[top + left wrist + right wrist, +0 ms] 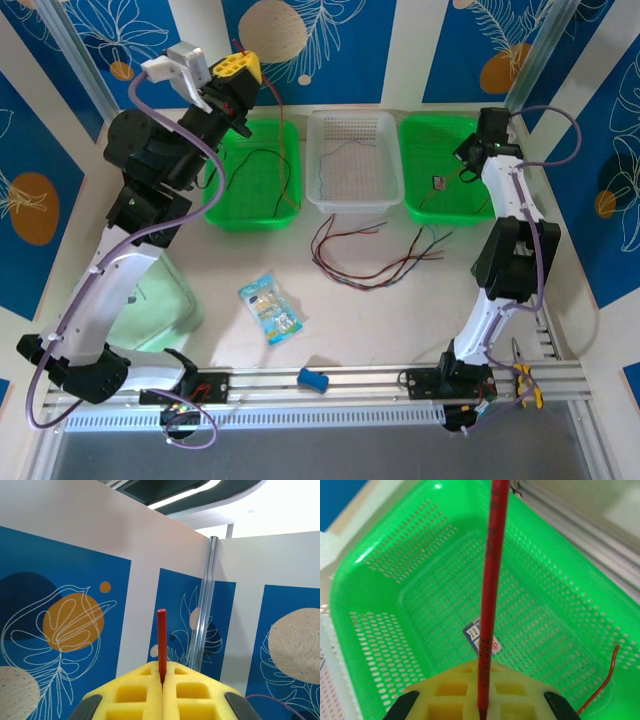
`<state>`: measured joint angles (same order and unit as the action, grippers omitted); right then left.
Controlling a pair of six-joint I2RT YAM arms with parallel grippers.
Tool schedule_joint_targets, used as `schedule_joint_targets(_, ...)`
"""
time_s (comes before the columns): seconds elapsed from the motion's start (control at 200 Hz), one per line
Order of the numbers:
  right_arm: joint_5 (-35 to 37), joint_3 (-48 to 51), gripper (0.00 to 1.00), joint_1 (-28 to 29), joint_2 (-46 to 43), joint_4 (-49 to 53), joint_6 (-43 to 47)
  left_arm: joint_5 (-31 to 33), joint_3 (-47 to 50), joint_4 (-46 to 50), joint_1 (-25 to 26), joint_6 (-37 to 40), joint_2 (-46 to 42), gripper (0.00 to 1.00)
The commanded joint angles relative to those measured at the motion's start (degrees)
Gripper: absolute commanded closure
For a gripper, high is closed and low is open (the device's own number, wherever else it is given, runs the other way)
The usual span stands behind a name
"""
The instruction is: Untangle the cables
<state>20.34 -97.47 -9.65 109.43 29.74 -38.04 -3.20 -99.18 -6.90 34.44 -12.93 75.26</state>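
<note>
My left gripper [237, 68] is raised high at the back left, shut on a red cable [284, 140] that hangs down into the left green basket [228, 215]. In the left wrist view the red cable's end [162, 635] sticks up from between the shut yellow pads of the left gripper [162, 676]. My right gripper [478, 150] hovers over the right green basket [420, 212]. In its wrist view it [482, 702] is shut on another red cable [491, 575]. More red, black and dark cables [370, 258] lie looped on the table in front of the baskets.
A white basket [318, 195] stands between the green ones. A small card [471, 630] lies in the right green basket [380, 610], and a thin red wire end [606, 677]. A snack packet [270, 308], a blue block [315, 379] and pliers [527, 378] are near the front.
</note>
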Motion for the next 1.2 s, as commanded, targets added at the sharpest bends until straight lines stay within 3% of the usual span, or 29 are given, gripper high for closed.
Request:
schedule_joint_targets(0.0, -7.94, -2.40, 1.00, -0.97, 2.95, 3.56, -2.28, -0.19, -2.15, -2.67, 2.51, 1.84, 1.27, 1.00)
schedule_joint_targets(0.195, -17.71, -3.91, 0.98, -2.53, 8.17, 5.42, -4.23, -0.01, -5.48, -3.38, 6.64, 3.32, 5.67, 1.00)
schedule_joint_targets(0.33, -23.20, -6.70, 0.89, -3.70, 11.73, 7.48, -5.05, -0.05, -8.23, -3.69, 8.90, 3.83, 8.32, 1.00)
schedule_joint_targets(0.465, -21.21, -5.62, 0.61, -3.45, 10.50, 7.62, -4.63, 1.02, -9.03, -4.59, 10.41, 4.61, 9.44, 1.00)
schedule_joint_targets(0.52, -19.14, -3.83, 0.43, -3.53, 8.60, 6.61, -4.89, 1.40, -8.84, -5.41, 10.57, 4.41, 9.69, 1.00)
schedule_joint_targets(0.66, -17.43, -1.66, 0.21, -4.10, 4.68, 5.07, -4.91, 1.04, -9.31, -5.70, 11.16, 3.71, 11.16, 1.00)
schedule_joint_targets(0.815, -15.85, -0.72, 0.13, -3.84, 0.73, 5.02, -3.49, 0.92, -9.89, -5.51, 11.82, 3.18, 12.98, 1.00)
schedule_joint_targets(0.98, -16.81, 6.56, 0.11, -2.78, -7.93, 0.39, -4.53, 0.62, -11.92, -6.67, 12.76, 2.80, 16.30, 1.00)
schedule_joint_targets(1.195, -18.07, 15.42, 0.07, -0.74, -19.41, -1.92, -3.88, -0.97, -23.46, -7.39, 13.60, 3.33, 25.92, 1.00)
